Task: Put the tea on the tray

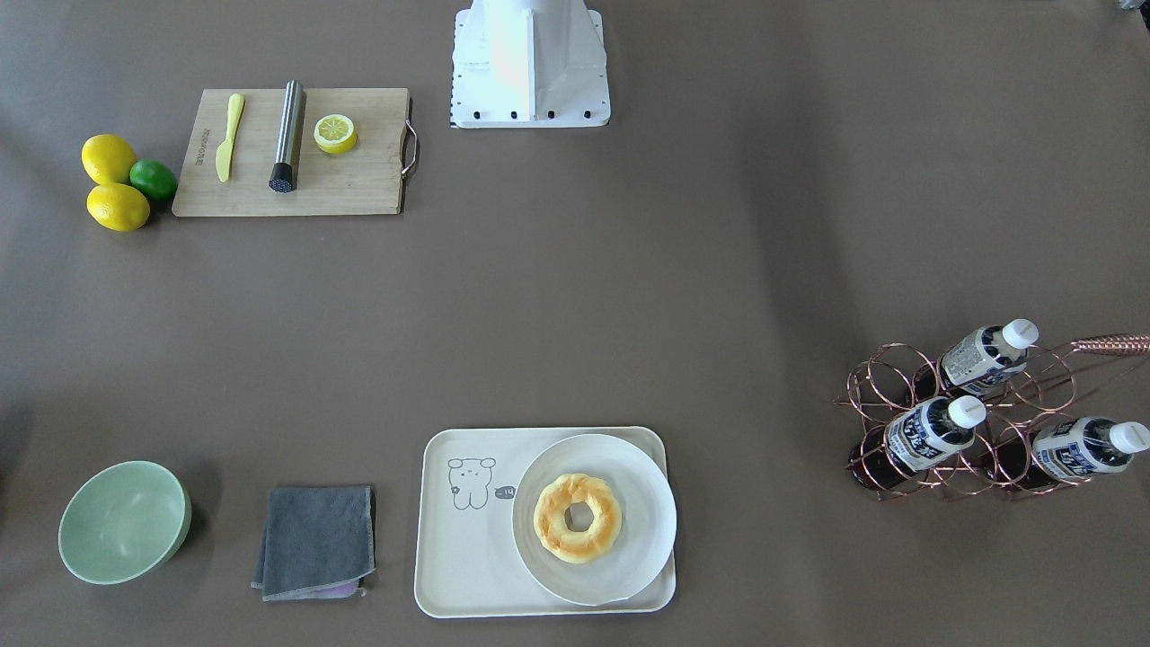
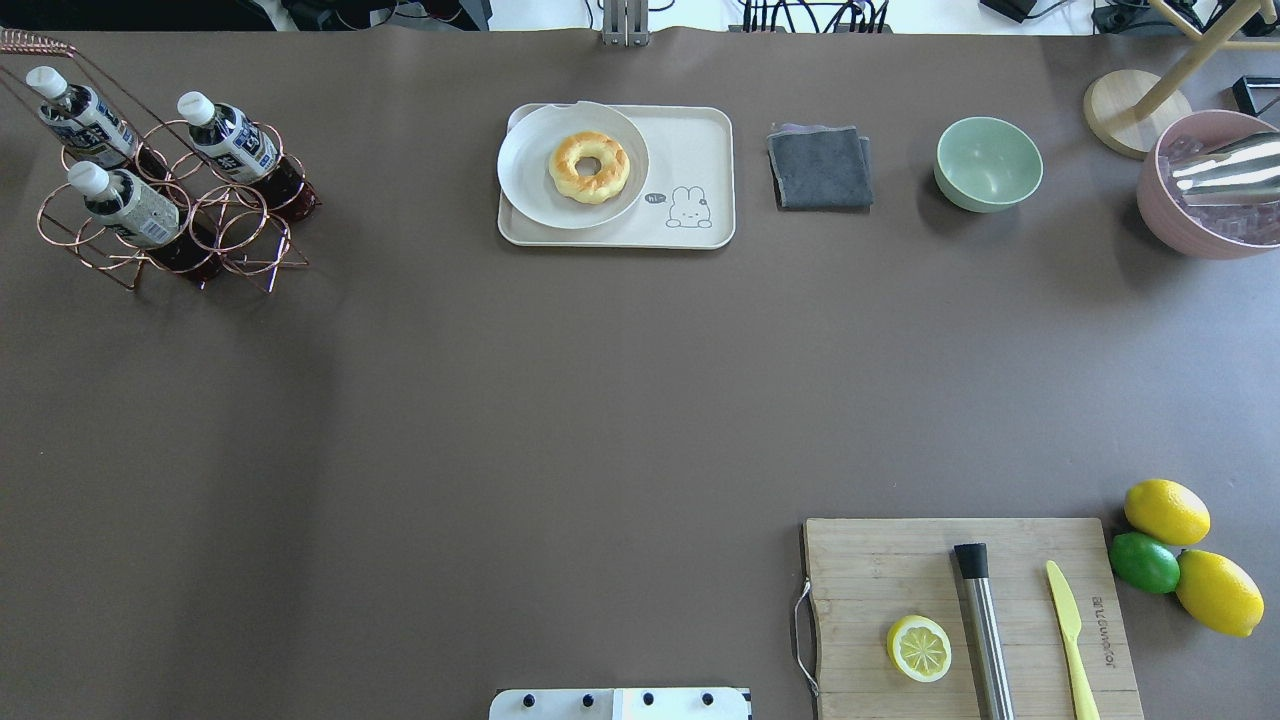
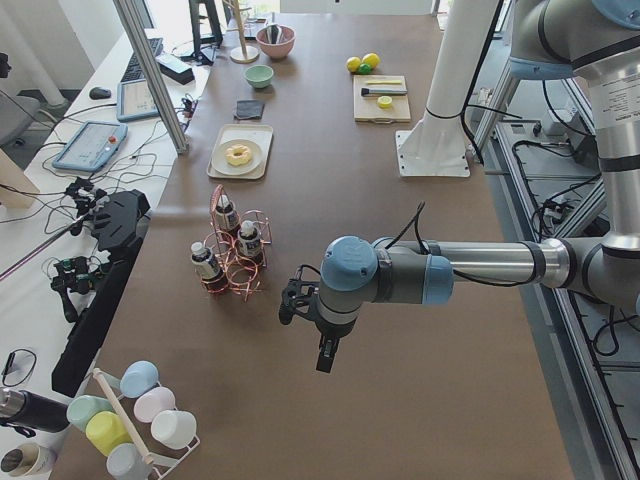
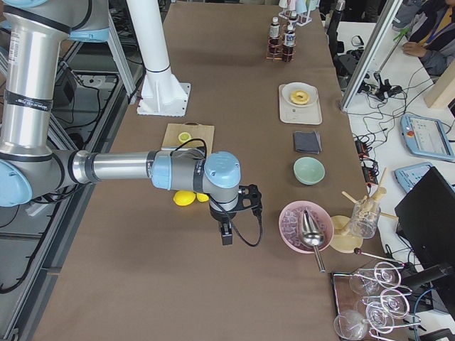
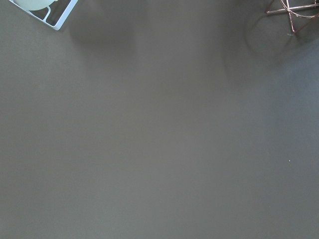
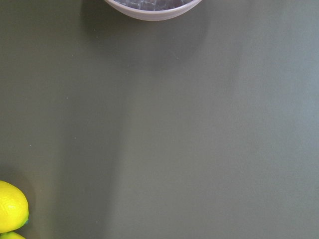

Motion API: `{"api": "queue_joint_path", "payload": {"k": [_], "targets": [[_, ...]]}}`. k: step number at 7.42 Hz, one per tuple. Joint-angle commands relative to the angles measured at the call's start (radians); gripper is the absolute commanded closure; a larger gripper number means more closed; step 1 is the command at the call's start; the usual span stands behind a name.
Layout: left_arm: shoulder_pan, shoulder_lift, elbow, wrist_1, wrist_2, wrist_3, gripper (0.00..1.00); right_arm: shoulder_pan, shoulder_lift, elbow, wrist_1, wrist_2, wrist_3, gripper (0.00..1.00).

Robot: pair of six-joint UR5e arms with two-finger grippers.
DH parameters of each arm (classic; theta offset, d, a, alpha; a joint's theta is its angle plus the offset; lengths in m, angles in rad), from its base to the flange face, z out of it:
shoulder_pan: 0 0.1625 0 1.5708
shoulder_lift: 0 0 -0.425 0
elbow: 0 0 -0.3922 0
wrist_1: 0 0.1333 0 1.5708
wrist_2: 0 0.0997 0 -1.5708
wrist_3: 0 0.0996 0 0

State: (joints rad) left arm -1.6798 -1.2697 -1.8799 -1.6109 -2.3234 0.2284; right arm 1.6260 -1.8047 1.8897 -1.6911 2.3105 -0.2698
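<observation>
Silver-grey arms (image 3: 490,262), blue joint caps (image 3: 349,264)

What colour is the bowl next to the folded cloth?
Pale green bowl, clearest in the overhead exterior view.

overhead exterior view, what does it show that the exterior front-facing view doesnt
Only the overhead: a pink bowl of ice with a metal scoop, and a round wooden stand base, at its upper right. Only the front-facing: nothing new except more of the white robot base, which the overhead clips to an edge. Both: the tray with plate and doughnut, three tea bottles, grey cloth, green bowl, and the cutting board with lemon half, beside two lemons and a lime.
</observation>
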Motion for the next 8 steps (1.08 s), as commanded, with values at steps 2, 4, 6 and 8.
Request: {"api": "queue_joint_path", "payload": {"k": [2,4,6,8], "targets": [[0.002,0.001,0.008,-0.001,0.001,-0.001,0.03,0.000,-0.001,-0.003,0.001,0.004,0.000,0.00],[0.002,0.003,0.016,-0.003,0.001,0.002,0.03,0.000,-0.004,-0.003,0.002,0.012,0.000,0.00],[0.005,0.001,0.028,-0.018,0.001,0.008,0.03,0.000,-0.004,-0.004,0.002,0.018,0.000,0.00],[0.021,0.003,0.033,-0.043,0.005,0.008,0.03,0.000,-0.005,-0.004,0.002,0.018,0.001,0.00]]}}
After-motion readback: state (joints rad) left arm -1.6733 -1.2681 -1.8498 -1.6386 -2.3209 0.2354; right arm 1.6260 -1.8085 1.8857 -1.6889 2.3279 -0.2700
